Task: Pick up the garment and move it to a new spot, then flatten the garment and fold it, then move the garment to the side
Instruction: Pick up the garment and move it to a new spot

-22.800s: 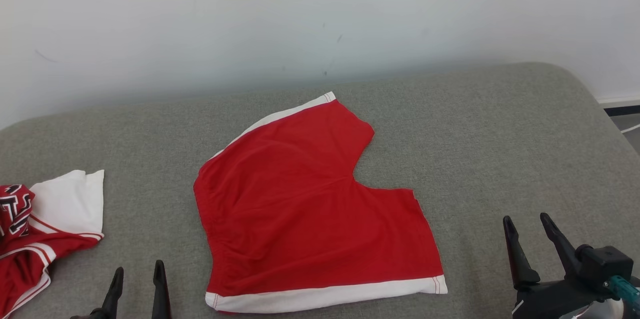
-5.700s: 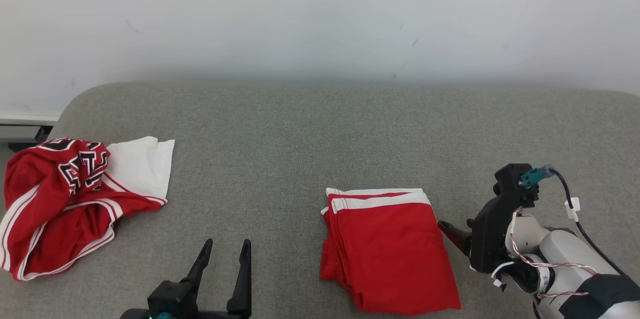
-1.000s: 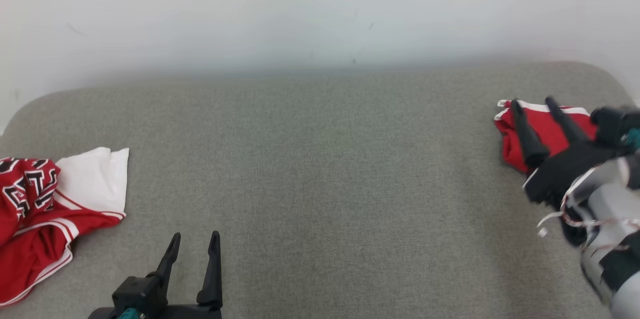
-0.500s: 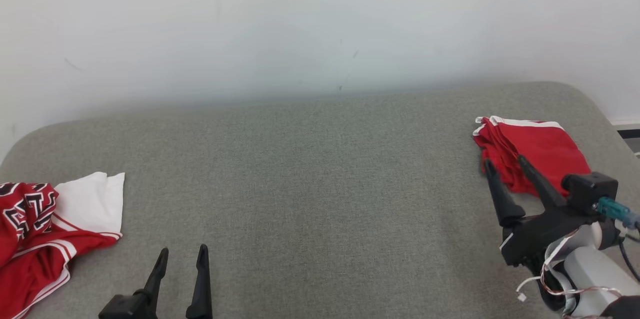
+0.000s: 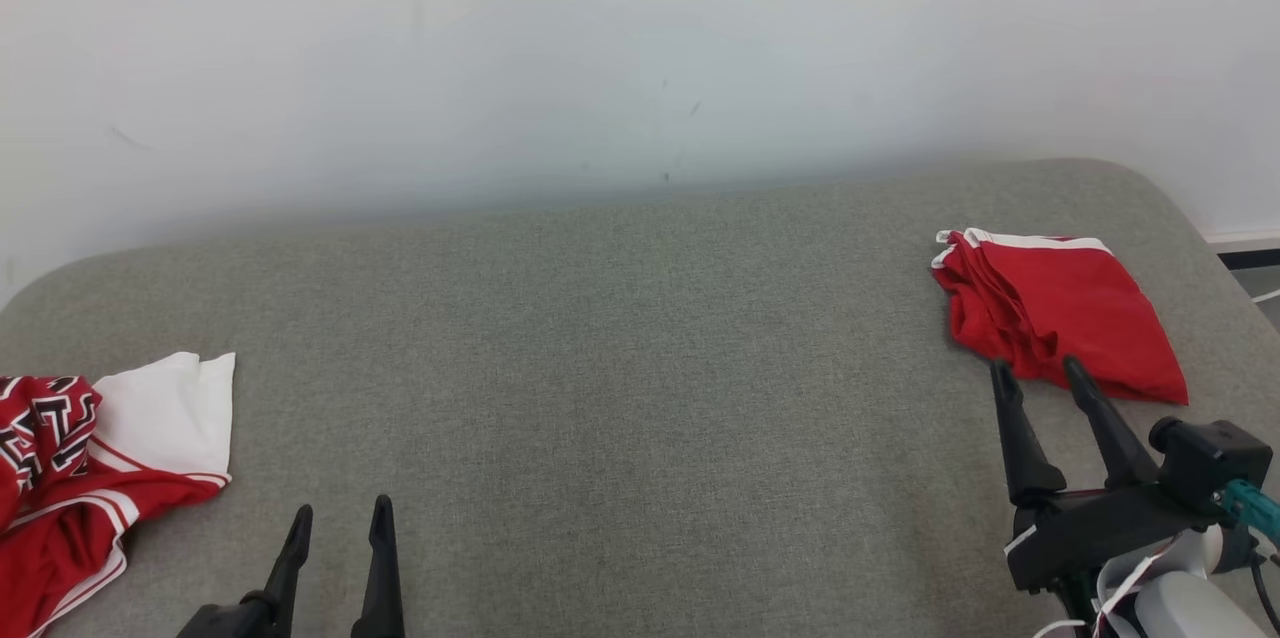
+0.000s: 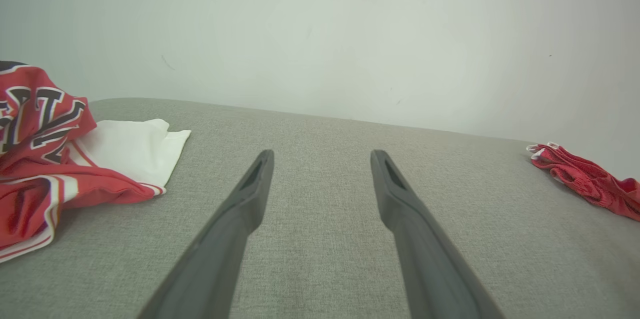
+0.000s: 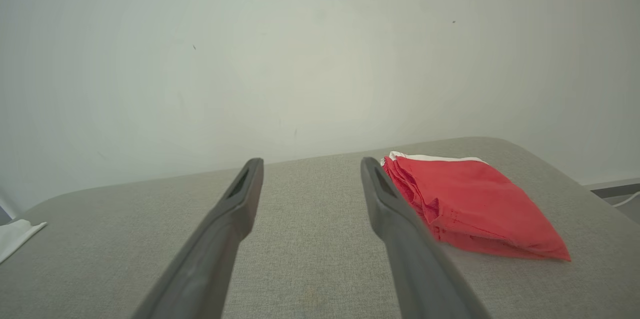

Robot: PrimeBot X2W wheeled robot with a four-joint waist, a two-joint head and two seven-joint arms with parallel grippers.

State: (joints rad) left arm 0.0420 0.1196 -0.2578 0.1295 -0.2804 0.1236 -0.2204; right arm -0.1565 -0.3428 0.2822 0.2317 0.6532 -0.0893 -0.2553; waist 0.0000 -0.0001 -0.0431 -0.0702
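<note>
R gripper (image 5: 1037, 370) wide open, empty; it was over the shorts (image 5: 1060, 313) a sec ago, now pulled back w/ tips just short of them. Shorts lie folded at cushion's (image 5: 620, 348) far-right end. L gripper (image 5: 342, 508) open, empty, idle near jersey (image 5: 60, 458). Side move looks done, task prob. complete.

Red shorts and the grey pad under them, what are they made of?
The red shorts look like soft knit cloth, maybe cotton or polyester: matte, folded in limp layers with small wrinkles and a white band. The grey pad seems to be padding covered in woven fabric: a fine matte weave shows, and its corners are rounded. What is inside cannot be seen.
</note>
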